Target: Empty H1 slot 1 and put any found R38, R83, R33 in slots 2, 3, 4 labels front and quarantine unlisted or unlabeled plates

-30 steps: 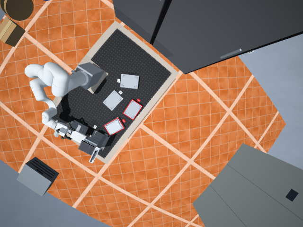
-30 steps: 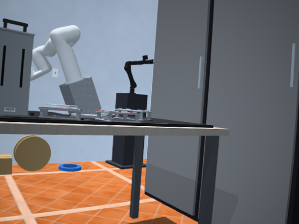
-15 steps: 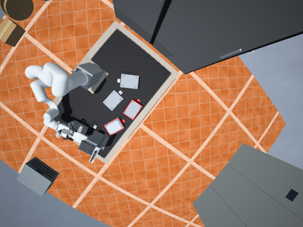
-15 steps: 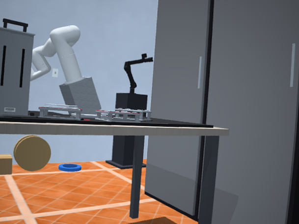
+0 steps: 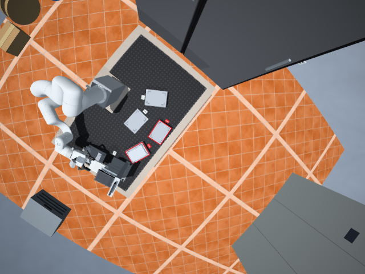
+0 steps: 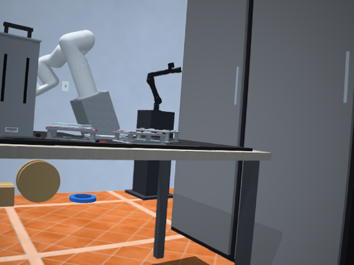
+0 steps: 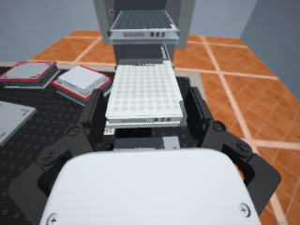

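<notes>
My gripper (image 7: 145, 97) is shut on a white well plate (image 7: 144, 93), holding it flat by its long sides. The end nearest the wrist carries a label beginning R3; the last character is blurred. The plate's far end is already inside the plate hotel H1 (image 7: 142, 28), just below a plate labelled R83 (image 7: 142, 25) that sits in a higher slot. From above, the gripper (image 5: 88, 161) is at the near left corner of the deck, beside the hotel (image 5: 116, 170). The hotel also shows in the side view (image 6: 13, 83). The lower slots are hidden behind the held plate.
Two red-framed quarantine nests stand to the left: the nearer one (image 7: 82, 80) (image 5: 137, 152) carries a white plate, the other (image 7: 28, 72) (image 5: 159, 132) looks bare. Two grey nests (image 5: 136, 120) (image 5: 155, 98) lie further in. The arm base (image 5: 110, 91) is at the deck's far left edge.
</notes>
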You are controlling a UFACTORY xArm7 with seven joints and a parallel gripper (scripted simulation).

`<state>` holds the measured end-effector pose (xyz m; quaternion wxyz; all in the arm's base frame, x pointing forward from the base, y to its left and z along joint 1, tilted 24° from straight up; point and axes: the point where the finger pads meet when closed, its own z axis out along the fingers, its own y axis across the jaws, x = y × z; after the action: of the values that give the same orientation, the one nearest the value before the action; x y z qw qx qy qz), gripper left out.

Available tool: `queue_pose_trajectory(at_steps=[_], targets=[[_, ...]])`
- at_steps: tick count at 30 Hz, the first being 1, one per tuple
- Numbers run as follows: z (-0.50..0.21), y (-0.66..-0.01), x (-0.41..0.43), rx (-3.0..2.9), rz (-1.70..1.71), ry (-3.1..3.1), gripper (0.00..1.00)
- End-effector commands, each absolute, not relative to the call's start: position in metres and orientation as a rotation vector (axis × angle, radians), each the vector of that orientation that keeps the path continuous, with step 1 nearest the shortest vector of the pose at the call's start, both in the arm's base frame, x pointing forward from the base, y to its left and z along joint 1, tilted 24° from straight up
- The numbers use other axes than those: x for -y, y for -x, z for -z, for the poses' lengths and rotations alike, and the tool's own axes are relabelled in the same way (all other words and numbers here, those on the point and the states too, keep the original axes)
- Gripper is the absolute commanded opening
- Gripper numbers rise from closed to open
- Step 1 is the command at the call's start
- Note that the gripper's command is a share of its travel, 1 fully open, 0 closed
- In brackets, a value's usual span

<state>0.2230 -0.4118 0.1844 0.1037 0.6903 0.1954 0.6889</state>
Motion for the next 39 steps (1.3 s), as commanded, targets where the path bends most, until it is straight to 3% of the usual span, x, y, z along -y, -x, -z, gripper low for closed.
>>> queue_pose_trajectory(at_steps=[1,39], targets=[[-0.186,-0.229,0.411,-0.580,-2.030,-2.035,0.00],[-0.184,-0.268,0.406,-0.580,-2.031,-2.034,0.00]])
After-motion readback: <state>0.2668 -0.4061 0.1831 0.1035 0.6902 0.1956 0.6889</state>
